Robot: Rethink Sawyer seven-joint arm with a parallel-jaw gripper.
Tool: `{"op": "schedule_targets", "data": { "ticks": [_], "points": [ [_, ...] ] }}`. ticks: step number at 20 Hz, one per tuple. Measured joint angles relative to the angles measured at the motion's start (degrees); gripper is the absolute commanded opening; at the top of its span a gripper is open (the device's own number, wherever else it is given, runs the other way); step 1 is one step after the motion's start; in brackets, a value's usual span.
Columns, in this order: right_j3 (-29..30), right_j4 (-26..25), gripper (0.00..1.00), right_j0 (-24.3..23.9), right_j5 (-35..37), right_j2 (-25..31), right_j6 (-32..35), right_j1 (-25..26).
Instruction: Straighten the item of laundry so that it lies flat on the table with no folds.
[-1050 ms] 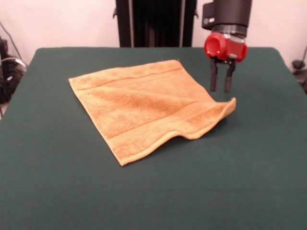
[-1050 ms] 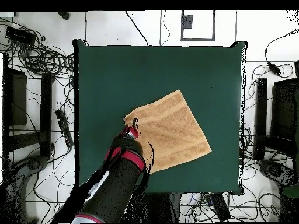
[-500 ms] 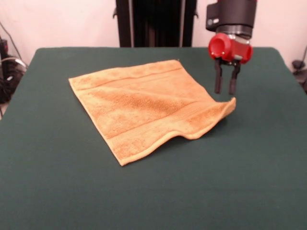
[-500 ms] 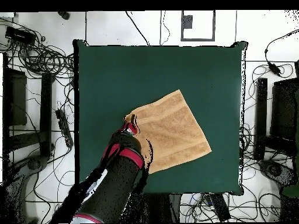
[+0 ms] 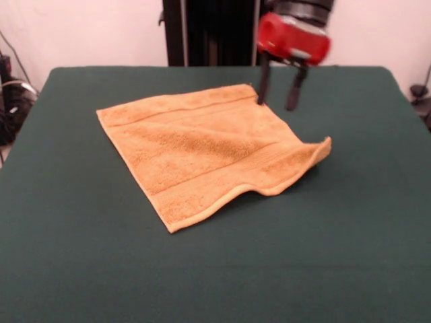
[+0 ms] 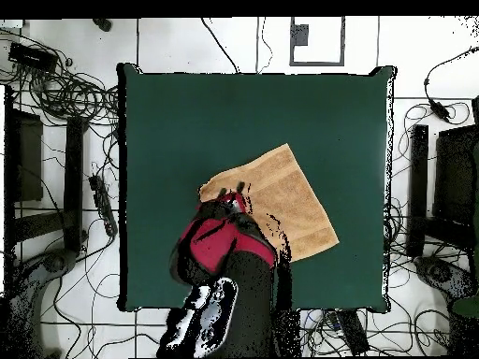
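One towel (image 5: pixel 205 151) lies spread on the green tabletop (image 5: pixel 81 269), golden-tan, set diagonally. Its near corner points toward the camera; that corner is flat. Below the hand and to its right in the front view, another corner curls up off the felt, with a ripple along the adjoining edge. Hand (image 5: pixel 278 99) hangs above the towel's far edge, fingers (image 5: pixel 293 93) parted, holding nothing, clear of the cloth.
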Motion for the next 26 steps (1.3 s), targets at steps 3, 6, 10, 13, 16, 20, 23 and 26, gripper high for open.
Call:
{"op": "schedule_targets", "data": {
  "ticks": [3,6,10,13,16,20,23,26],
  "points": [
    [1.83,0.0,1.0,-9.57,8.37,5.89,-0.35,-6.12],
    [2.0,-0.04,1.0,-13.95,11.79,8.72,-0.67,-7.8],
    [2.0,-0.56,1.0,-21.86,16.42,14.27,-1.75,-9.29],
    [2.03,-1.92,1.0,-25.05,16.61,17.21,-2.52,-9.22],
    [2.1,-2.53,1.0,-27.65,16.6,20.51,-2.61,-9.19],
    [2.72,-3.78,1.0,-32.12,16.29,27.1,-2.61,-9.21],
    [3.53,-4.52,1.0,-34.89,15.87,31.12,-2.61,-9.16],
    [4.9,-6.62,0.0,-40.07,15.07,38.44,-2.61,-8.09]
  ]
}}
